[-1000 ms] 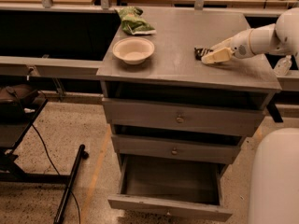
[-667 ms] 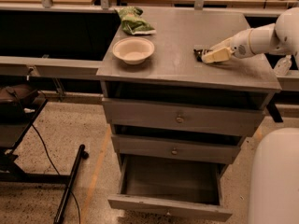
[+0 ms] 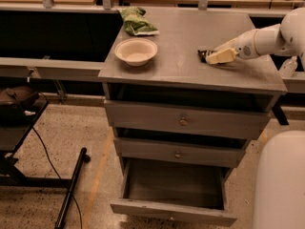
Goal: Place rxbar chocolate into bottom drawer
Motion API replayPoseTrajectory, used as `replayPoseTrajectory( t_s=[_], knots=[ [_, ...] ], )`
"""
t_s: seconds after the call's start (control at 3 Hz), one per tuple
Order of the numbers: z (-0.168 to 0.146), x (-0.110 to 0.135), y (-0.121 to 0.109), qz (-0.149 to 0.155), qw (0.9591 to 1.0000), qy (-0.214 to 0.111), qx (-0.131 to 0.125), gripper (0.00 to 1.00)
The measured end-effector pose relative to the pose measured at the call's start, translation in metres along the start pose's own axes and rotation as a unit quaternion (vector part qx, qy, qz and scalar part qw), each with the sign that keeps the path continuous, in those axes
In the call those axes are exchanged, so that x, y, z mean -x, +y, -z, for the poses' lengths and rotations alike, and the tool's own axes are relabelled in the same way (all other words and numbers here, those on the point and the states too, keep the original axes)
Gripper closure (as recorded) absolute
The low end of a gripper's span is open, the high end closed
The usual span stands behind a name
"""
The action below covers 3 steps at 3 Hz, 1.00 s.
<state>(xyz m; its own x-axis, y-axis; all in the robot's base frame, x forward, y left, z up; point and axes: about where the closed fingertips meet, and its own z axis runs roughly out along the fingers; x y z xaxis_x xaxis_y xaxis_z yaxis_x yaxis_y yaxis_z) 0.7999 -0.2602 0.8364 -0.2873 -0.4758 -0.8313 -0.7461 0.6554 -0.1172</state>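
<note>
Lying on bench (image 3: 181,37), rxbar chocolate (image 3: 202,55) meets gripper (image 3: 217,57), which is closed; bottom drawer (image 3: 171,213) open, lift and placing not yet done.

Hardly anything differs from a second ago. The claw (image 3: 213,57), low over the worktop (image 3: 190,32) near its right edge, may have crept slightly toward the front edge, but too little to be sure. The rxbar chocolate (image 3: 202,55) at its tip shows no shift.
</note>
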Motion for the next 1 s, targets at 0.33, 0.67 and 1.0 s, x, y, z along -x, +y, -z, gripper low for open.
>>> replayPoseTrajectory(
  t_s=[0.33,0.67,1.0],
  knots=[
    [-0.0001,0.0001,0.0001,0.000,1.0000,0.000,0.000,1.00],
    [-0.0002,0.0000,0.0002,0.000,1.0000,0.000,0.000,1.00],
    [-0.0002,0.0001,0.0002,0.000,1.0000,0.000,0.000,1.00]
  ],
)
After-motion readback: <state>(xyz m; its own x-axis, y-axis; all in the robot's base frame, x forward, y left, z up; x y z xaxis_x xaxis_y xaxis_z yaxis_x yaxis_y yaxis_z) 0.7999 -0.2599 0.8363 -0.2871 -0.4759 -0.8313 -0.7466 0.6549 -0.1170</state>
